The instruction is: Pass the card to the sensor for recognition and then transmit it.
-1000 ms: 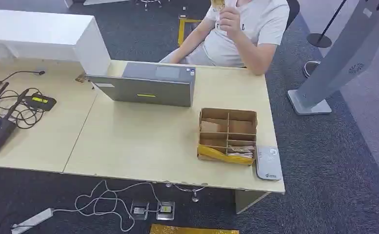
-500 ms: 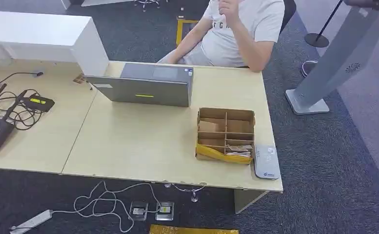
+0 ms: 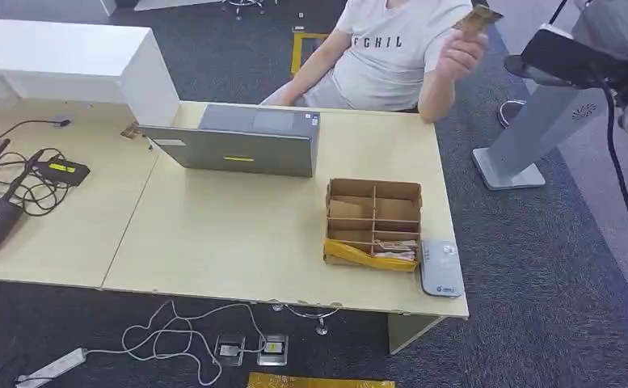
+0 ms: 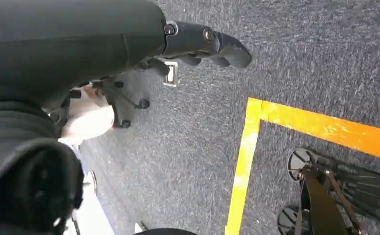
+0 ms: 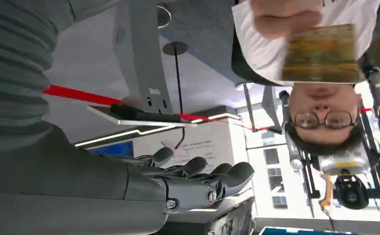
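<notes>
A person seated behind the table holds up a yellowish card in one hand, out toward my right arm, which is raised at the upper right. In the right wrist view the card hangs apart from my right hand, whose fingers are stretched out and hold nothing. The grey card sensor lies flat at the table's front right corner. My left hand hangs over the carpet, fingers extended and empty.
A divided cardboard box with papers stands just left of the sensor. A grey laptop sits mid-table, cables and black devices at the left. A grey kiosk stand is on the floor to the right.
The person's hand has swung the card from in front of the face out to the right. My right arm has risen into the head view at the upper right.
</notes>
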Tool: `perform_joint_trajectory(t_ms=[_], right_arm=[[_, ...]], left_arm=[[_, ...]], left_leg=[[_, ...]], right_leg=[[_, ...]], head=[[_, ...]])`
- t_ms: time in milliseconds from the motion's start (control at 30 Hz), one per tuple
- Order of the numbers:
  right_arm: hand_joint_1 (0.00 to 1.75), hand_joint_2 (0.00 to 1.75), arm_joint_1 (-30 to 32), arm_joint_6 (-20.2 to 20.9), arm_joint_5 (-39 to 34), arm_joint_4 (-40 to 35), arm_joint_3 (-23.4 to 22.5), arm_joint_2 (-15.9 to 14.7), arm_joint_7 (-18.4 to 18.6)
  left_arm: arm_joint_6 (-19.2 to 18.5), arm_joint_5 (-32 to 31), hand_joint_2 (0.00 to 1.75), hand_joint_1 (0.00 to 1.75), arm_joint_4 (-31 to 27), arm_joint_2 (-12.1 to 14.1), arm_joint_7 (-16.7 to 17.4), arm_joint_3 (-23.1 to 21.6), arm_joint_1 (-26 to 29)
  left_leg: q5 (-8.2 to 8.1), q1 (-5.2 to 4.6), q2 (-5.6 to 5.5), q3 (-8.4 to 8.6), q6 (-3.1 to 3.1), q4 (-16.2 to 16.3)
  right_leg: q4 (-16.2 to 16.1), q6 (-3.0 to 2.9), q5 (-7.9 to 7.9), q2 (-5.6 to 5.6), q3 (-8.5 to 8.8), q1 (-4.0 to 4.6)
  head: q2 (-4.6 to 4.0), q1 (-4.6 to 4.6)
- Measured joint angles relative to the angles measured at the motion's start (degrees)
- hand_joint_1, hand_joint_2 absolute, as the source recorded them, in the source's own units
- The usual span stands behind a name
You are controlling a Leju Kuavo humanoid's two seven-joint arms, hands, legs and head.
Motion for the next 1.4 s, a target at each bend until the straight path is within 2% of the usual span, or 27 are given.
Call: perform_joint_trajectory(t_ms=[367,600,633,967,1133,1400], right_arm=[[0.00,1.75,7.50,0.63,0.90,0.17,0.26,-1.25,0.96],[0.00,1.75,10.23,1.05,0.90,0.17,0.07,-1.77,1.11],[1.75,1.75,10.55,1.14,0.90,0.17,-0.07,-1.77,1.14],[1.75,1.75,12.30,1.31,0.90,0.00,-0.85,-2.27,1.92],[1.75,1.75,14.11,1.84,0.61,-1.49,-2.14,-4.83,3.58],[1.75,1.75,16.07,2.19,1.31,-3.41,-4.55,-8.46,5.22]], left_arm=[[-1.46,-1.25,0.00,0.00,0.00,0.55,-0.02,-0.13,-0.01],[-1.62,-1.33,0.00,0.00,0.00,0.96,0.09,-0.79,-0.04],[-1.57,-1.33,0.00,0.00,0.00,0.96,0.09,-1.03,-0.04],[-2.54,-2.43,0.00,0.00,0.00,1.42,-1.23,-1.60,-0.06],[-4.28,-3.41,0.00,0.00,0.00,2.08,-2.45,-2.51,-0.06],[-4.96,-4.07,0.00,0.00,0.00,2.84,-3.17,-3.32,-0.07]], left_leg=[[0.00,0.00,0.01,-0.01,0.00,0.00],[0.00,0.00,0.04,-0.01,0.00,0.00],[0.00,0.00,0.04,-0.01,0.00,0.00],[0.00,0.00,0.03,-0.01,0.00,0.00],[-0.01,-0.01,0.01,-0.02,0.00,0.00],[-0.03,-0.02,0.03,-0.02,0.04,0.00]], right_leg=[[0.00,0.00,0.00,-0.01,0.00,0.00],[0.01,0.00,0.00,0.02,0.00,0.00],[0.01,0.00,0.00,0.02,0.00,0.00],[0.00,0.00,0.00,0.00,-0.01,0.00],[0.00,0.00,0.00,0.00,0.00,-0.01],[0.00,0.00,0.00,0.02,-0.01,-0.02]], head=[[0.00,0.04],[0.00,0.00],[0.00,0.00],[0.00,0.00],[0.00,0.00],[0.00,0.00]])
